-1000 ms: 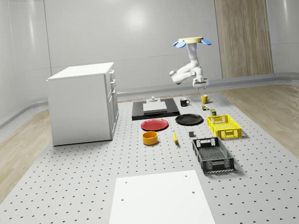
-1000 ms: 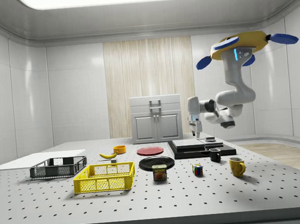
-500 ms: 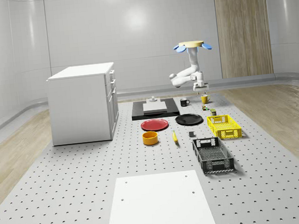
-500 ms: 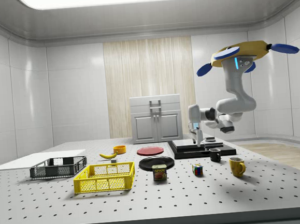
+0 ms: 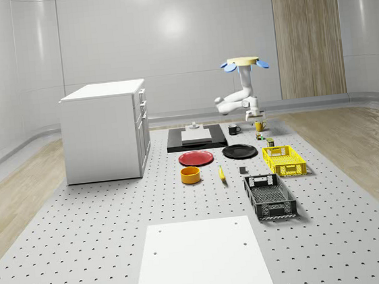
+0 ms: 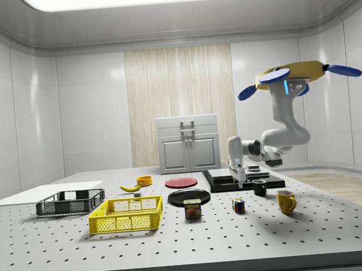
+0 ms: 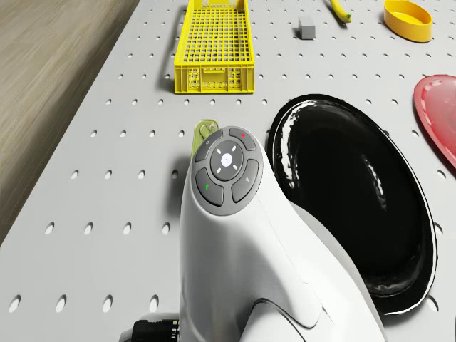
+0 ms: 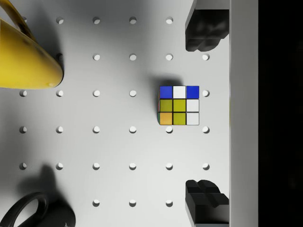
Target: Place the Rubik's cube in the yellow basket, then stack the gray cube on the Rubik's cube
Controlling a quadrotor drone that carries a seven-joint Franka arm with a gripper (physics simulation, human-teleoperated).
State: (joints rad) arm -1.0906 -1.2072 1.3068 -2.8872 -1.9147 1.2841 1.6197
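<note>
Multicoloured, the Rubik's cube (image 8: 179,105) sits on the perforated table (image 5: 85,248), between the spread-apart fingers (image 8: 204,30) of the gripper (image 6: 239,180), which hangs just above it with nothing held. In the side view the drone (image 6: 291,76) hovers above the table's right part, over the yellow mug (image 6: 286,201) and black mug (image 6: 259,188). The yellow basket (image 6: 127,214) stands well apart to the side view's left, past the can (image 6: 192,208), and the gray cube (image 7: 307,28) lies beside the basket.
</note>
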